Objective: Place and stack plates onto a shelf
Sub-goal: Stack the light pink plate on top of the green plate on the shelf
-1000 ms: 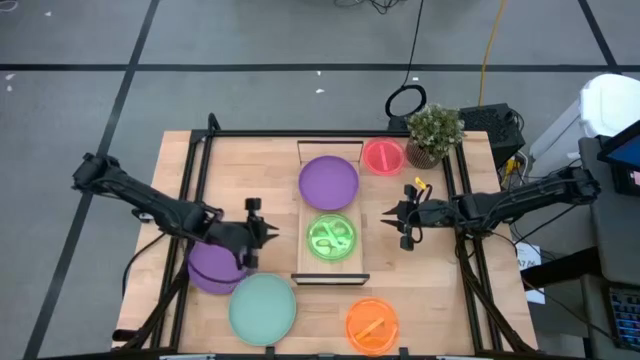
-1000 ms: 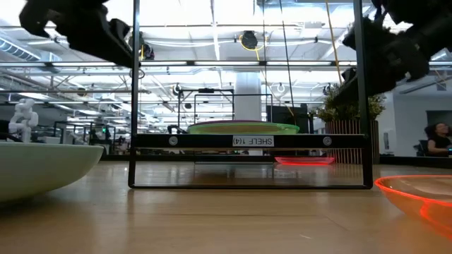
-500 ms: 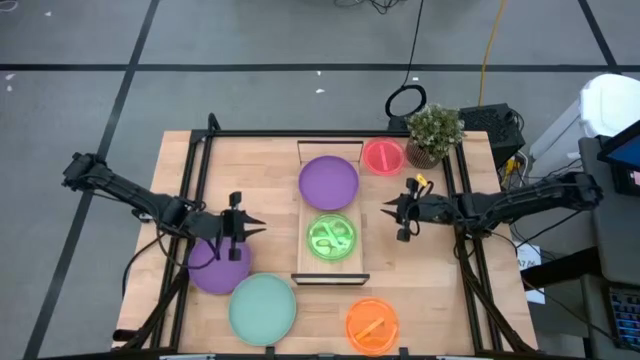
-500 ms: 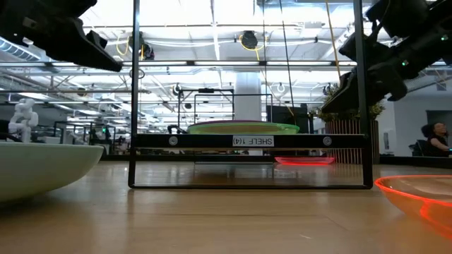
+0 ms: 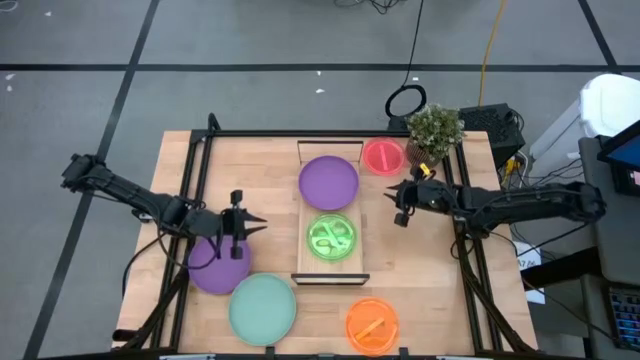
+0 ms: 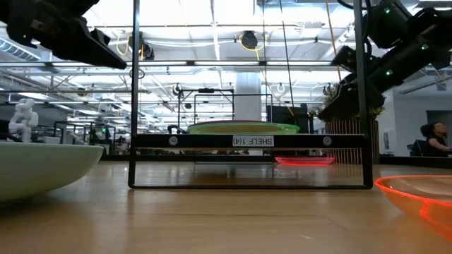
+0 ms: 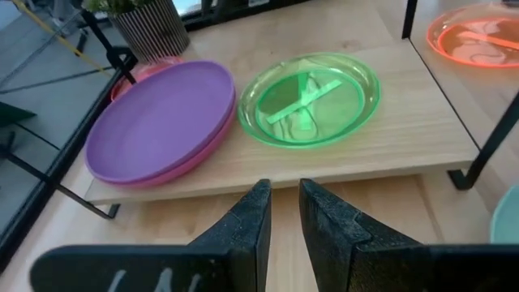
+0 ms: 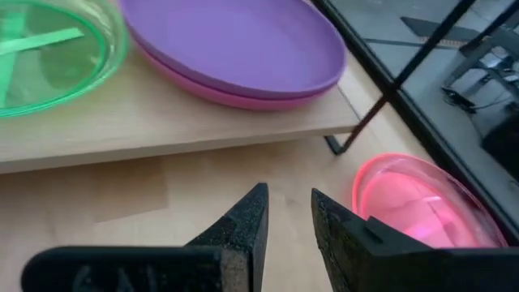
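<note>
The shelf (image 5: 303,212) stands mid-table. On its far end a purple plate (image 5: 328,182) lies on a magenta plate (image 7: 174,172). A translucent lime-green plate (image 5: 331,237) lies flat on its near end. My left gripper (image 5: 258,228) hovers left of the shelf, above a second purple plate (image 5: 212,270) on the table, fingers nearly together and empty. My right gripper (image 5: 396,207) hovers right of the shelf, near the red-pink plate (image 5: 382,157) on the table, fingers nearly together and empty. A mint-green plate (image 5: 262,307) and an orange plate (image 5: 371,325) lie near the front edge.
A potted plant (image 5: 433,130) stands at the far right corner, just right of the red-pink plate. Black frame posts (image 6: 134,92) rise at the table's sides. Bare wood shows between the shelf and my right gripper (image 8: 288,235).
My left gripper has drawn back from the shelf toward the table's left edge. My right gripper has gone toward the table's far edge, nearer the red-pink plate. The plates have stayed where they were.
</note>
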### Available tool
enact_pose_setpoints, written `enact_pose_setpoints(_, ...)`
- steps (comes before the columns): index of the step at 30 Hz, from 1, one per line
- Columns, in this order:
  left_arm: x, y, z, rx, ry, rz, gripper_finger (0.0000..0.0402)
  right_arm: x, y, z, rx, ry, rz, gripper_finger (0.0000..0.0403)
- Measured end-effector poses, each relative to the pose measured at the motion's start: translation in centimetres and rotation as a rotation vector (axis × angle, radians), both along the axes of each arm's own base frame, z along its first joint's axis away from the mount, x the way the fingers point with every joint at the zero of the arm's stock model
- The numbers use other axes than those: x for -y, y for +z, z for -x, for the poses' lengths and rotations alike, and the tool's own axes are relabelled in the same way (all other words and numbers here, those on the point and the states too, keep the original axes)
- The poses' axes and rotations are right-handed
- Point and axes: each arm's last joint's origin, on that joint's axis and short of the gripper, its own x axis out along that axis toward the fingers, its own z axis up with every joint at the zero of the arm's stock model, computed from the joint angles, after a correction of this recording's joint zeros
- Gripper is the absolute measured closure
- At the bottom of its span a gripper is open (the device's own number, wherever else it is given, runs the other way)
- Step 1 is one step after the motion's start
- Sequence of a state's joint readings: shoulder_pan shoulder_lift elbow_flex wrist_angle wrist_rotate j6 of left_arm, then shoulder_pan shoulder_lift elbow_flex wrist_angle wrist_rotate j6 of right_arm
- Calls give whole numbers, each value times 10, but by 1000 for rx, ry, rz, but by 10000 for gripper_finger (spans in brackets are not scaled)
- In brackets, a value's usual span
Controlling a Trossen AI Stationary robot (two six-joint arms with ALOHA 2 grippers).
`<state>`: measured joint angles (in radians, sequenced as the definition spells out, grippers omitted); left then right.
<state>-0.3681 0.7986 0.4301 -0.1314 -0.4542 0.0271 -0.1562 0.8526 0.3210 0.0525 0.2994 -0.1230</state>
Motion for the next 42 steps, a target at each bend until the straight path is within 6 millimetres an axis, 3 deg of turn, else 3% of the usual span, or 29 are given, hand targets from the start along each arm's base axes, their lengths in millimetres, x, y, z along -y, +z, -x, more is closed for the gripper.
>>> enact_pose_setpoints(22,-10,2,-4,15,25,-50,327,43,-27,-11,-146,-74,72,321)
enact_pose_setpoints(42,-8,1,-4,14,25,42,327,55,-31,-28,-221,-38,81,320)
